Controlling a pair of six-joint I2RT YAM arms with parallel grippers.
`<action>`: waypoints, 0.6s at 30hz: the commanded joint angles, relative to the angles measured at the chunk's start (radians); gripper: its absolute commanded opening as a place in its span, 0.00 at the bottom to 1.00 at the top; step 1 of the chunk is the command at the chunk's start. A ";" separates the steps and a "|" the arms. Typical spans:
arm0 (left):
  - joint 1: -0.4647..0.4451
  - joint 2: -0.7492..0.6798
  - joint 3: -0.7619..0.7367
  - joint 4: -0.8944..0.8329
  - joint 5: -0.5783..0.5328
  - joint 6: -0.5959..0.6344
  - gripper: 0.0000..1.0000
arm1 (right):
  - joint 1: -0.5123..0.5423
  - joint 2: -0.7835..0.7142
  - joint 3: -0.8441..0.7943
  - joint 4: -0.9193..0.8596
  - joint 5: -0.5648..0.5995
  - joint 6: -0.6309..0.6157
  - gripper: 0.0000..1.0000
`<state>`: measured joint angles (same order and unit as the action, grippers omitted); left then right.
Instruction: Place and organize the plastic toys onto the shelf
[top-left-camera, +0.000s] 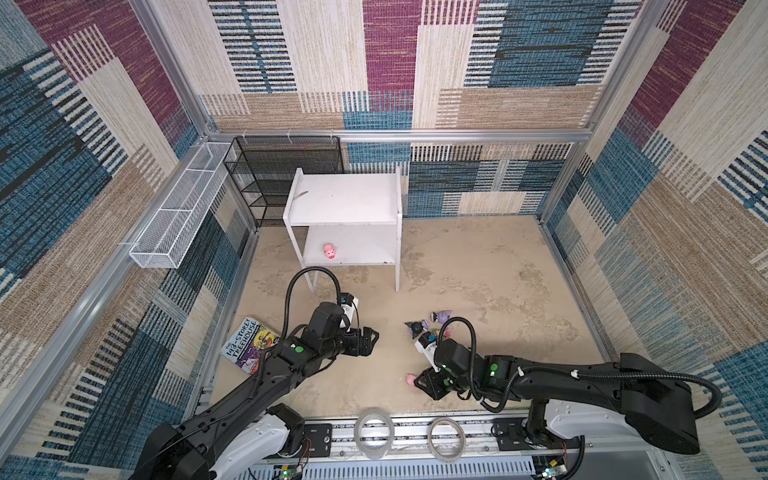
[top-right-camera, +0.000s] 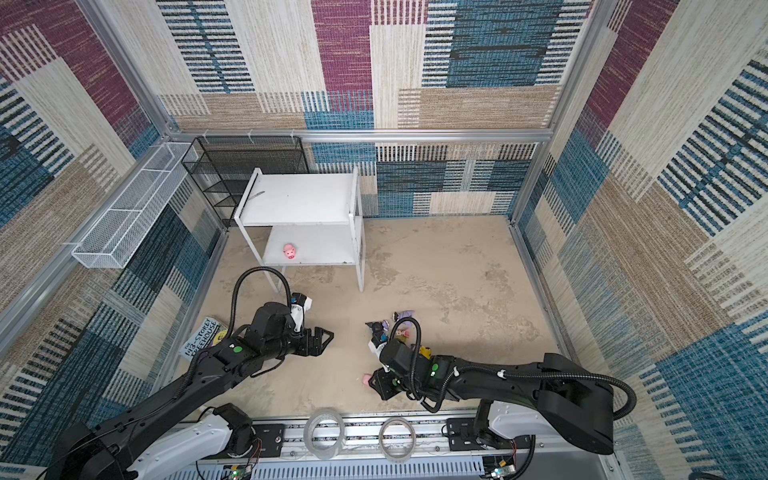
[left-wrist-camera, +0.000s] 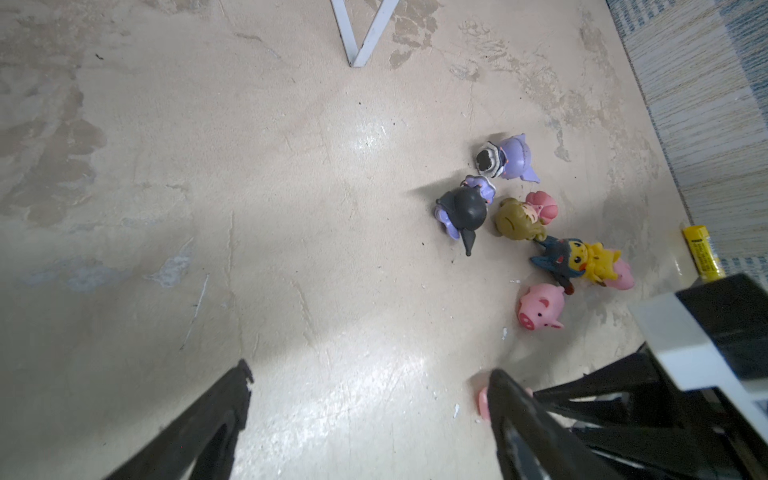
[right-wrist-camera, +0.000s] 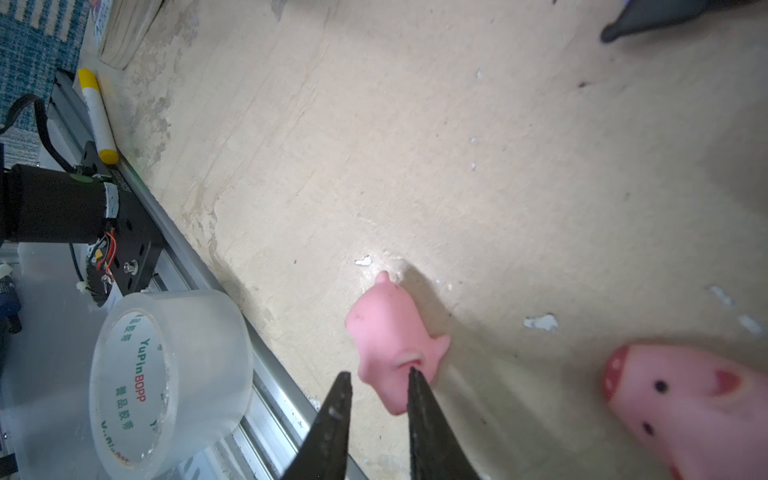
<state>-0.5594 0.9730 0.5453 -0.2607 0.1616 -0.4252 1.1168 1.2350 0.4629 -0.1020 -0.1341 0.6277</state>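
1. Clear tape rolls (top-left-camera: 374, 413) sit on the front rail (top-left-camera: 415, 434).
2. Right gripper (right-wrist-camera: 378, 374) has its jaws set narrow about a pink pig (right-wrist-camera: 395, 332) lying on the floor (top-left-camera: 478, 291); whether they pinch it cannot be told.
3. Left gripper (left-wrist-camera: 370, 370) hangs with jaws spread wide above bare floor.
4. Another pig (top-left-camera: 329, 251) stands on the lower tier of the white shelf (top-left-camera: 345, 199).
5. Other toys (left-wrist-camera: 519, 220) cluster on the floor near the pink pig.

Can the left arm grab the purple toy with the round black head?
Probably yes. The left gripper is open, and the black-headed toy lies ahead of it with only bare floor between. The blond doll sits close beside it and might get bumped.
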 joint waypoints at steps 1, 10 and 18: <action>0.000 0.000 0.016 -0.014 -0.008 0.022 0.91 | 0.022 0.020 -0.007 0.027 -0.010 -0.001 0.27; 0.000 0.018 0.051 -0.036 -0.004 0.035 0.91 | 0.149 0.095 0.019 0.025 0.109 0.040 0.25; -0.013 0.043 0.044 -0.038 0.063 0.009 0.91 | 0.176 0.065 0.019 0.026 0.157 0.078 0.27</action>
<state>-0.5640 1.0111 0.5945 -0.2893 0.1795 -0.4160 1.2892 1.3224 0.4873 -0.0875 -0.0151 0.6800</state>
